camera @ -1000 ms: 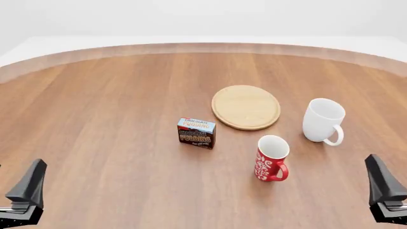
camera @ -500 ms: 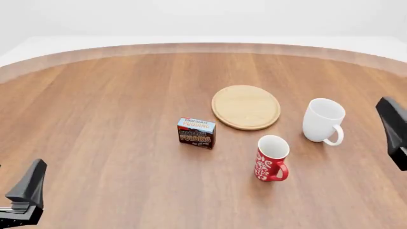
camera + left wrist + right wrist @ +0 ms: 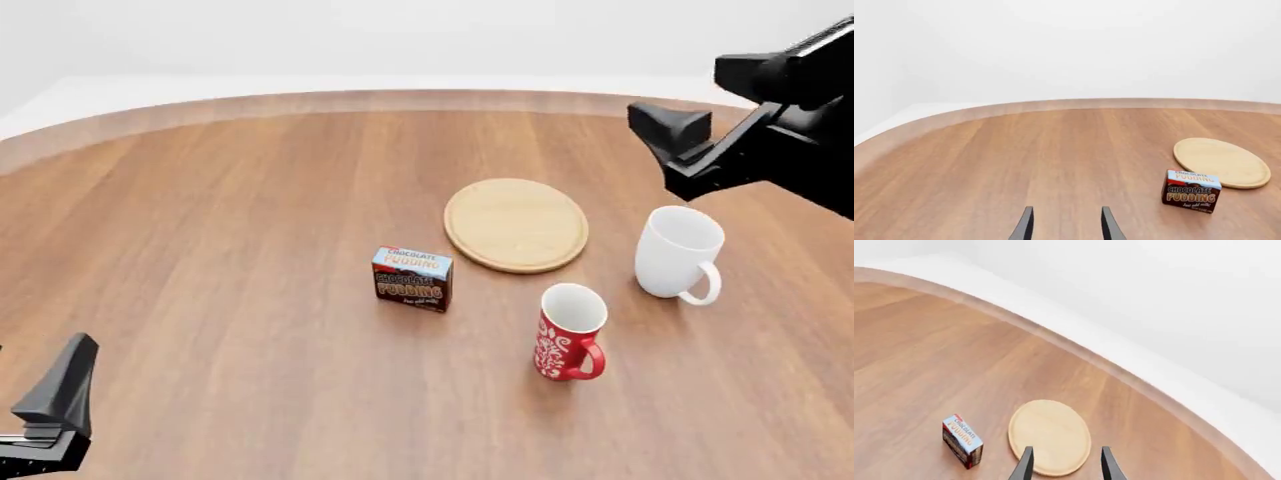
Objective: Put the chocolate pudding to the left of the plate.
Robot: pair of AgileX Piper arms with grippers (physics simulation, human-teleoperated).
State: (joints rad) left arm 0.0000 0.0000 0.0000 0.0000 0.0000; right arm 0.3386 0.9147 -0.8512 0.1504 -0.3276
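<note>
The chocolate pudding (image 3: 412, 279) is a dark-brown box with a light-blue top band, standing upright on the table in front and to the left of the plate (image 3: 515, 224), a light-wood disc. It also shows in the left wrist view (image 3: 1191, 190) and the right wrist view (image 3: 962, 440), next to the plate (image 3: 1221, 162) (image 3: 1049, 437). My left gripper (image 3: 54, 400) is low at the near left, open and empty (image 3: 1067, 210). My right gripper (image 3: 674, 150) is raised at the far right, above the table, open and empty (image 3: 1067, 450), facing the plate.
A white mug (image 3: 678, 252) stands to the right of the plate, below the right gripper. A red patterned mug (image 3: 570, 331) stands in front of the plate, to the right of the pudding. The round table's far edge (image 3: 427, 98) curves behind.
My right arm has risen from the near right corner and swung up and away to the far right, above the white mug. The left arm and the objects have not moved.
</note>
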